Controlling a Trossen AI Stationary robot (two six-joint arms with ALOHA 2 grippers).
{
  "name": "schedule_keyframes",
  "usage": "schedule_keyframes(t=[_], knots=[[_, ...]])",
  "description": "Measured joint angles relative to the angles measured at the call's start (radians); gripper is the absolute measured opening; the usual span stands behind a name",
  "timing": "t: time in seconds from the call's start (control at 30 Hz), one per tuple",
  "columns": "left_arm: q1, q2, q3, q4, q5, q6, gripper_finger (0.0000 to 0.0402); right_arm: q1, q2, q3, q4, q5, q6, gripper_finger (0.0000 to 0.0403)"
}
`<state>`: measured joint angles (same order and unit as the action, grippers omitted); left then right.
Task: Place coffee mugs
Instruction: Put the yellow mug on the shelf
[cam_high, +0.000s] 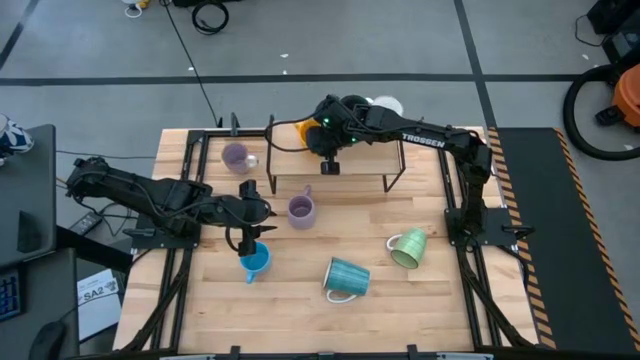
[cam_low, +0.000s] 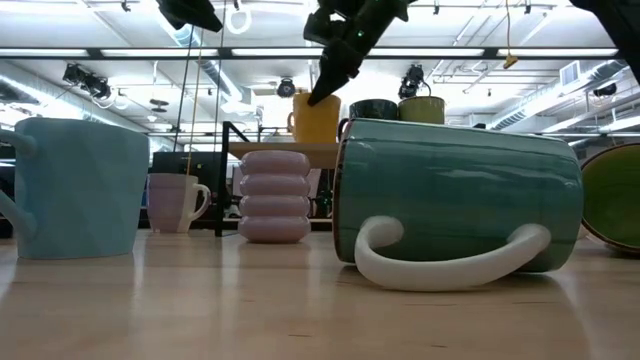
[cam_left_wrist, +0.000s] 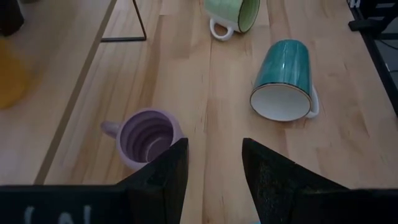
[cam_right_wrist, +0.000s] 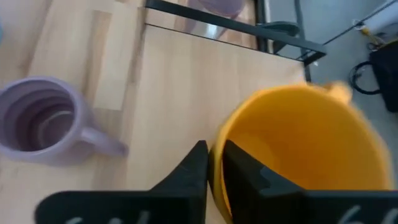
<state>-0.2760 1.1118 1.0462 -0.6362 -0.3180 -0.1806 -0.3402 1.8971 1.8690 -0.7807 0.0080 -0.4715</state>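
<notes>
An orange mug (cam_high: 304, 131) stands upright at the left end of the wooden shelf (cam_high: 360, 160) at the table's far side, and my right gripper (cam_right_wrist: 216, 167) is shut on it. A ribbed lavender mug (cam_high: 301, 208) stands in front of the shelf. A second lavender mug (cam_high: 236, 157) stands far left. The blue mug (cam_high: 255, 262) stands near left, with my left gripper (cam_high: 245, 238) part open well above it, holding nothing. The teal mug (cam_high: 346, 278) and the pale green mug (cam_high: 408, 248) lie on their sides, handles on the table. My right gripper pinches the orange mug's wall at its rim (cam_right_wrist: 217, 140), one finger (cam_right_wrist: 239, 171) inside the mug and the other (cam_right_wrist: 198, 169) outside. The fingers come slanting down from above and from the table's right. The mug is upright, its base at shelf level (cam_low: 315, 138).
A dark mug (cam_low: 373, 108) and a yellow-green one (cam_low: 422, 108) also stand on the shelf, right of the orange mug. The shelf's black wire legs (cam_high: 395, 180) stand on the table. Bare wood lies between the lavender mug and the pale green mug.
</notes>
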Motion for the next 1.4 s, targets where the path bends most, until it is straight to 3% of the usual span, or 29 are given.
schedule_keyframes(t=[0.6,1.4], knots=[[0.0,0.0,0.0,0.034,0.0,0.0,0.0158,-0.125,0.001,0.0,0.013,-0.055,-0.003,0.0037],[0.0,0.0,0.0,0.034,0.0,0.0,0.0158,-0.133,0.0,0.0,0.01,-0.053,-0.004,0.004]])
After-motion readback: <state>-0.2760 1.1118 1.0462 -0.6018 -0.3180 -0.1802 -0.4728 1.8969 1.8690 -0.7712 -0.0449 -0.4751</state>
